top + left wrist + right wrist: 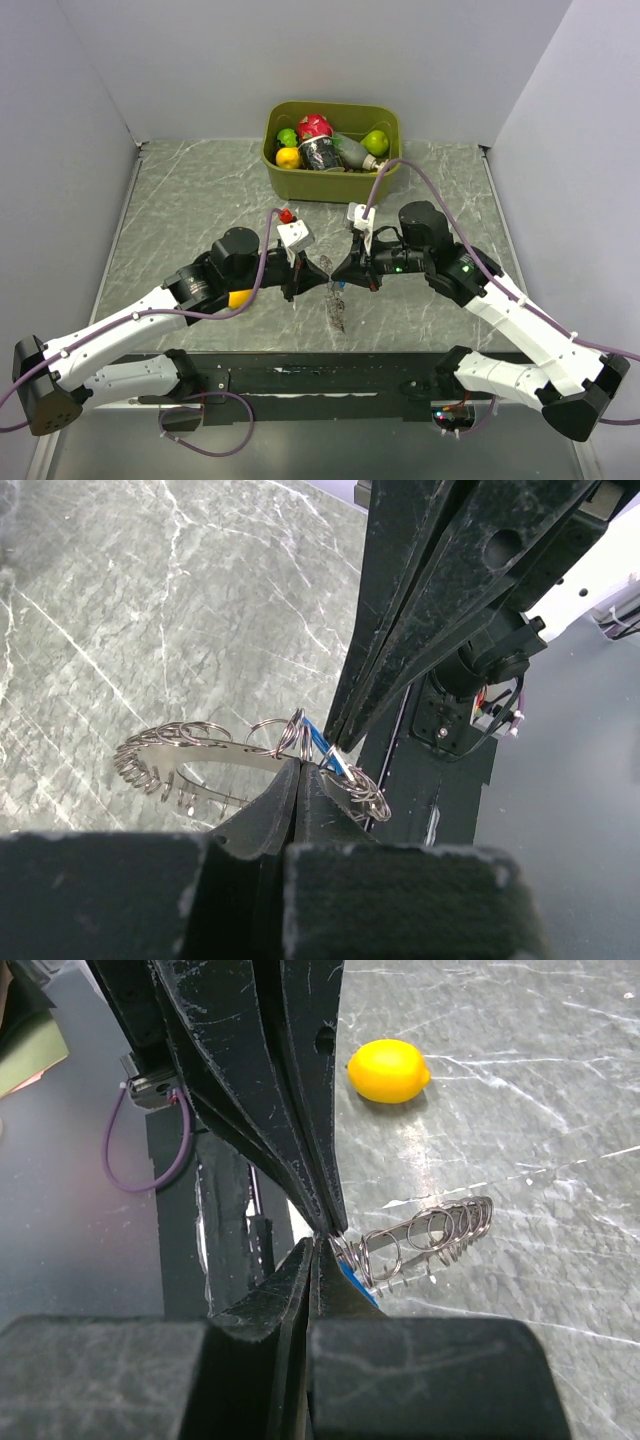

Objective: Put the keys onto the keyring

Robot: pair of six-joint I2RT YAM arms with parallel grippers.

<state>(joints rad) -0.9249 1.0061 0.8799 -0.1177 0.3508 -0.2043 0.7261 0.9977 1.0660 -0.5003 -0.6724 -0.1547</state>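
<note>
Keyring (200, 752), flat grey metal band fringed with thin wire loops: light, stiff, slippery. Held between grippers over grey marble table (180, 200). Left gripper (297, 770) clenched on band edge, soundest hold. Right gripper (318, 1250) clenched, probably pinching tiny blue-headed key (318, 742); slips easily.

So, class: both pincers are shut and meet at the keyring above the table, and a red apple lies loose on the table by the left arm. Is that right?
Not quite: that loose fruit is a yellow lemon, not a red apple, as the right wrist view shows. The rest holds.
</note>
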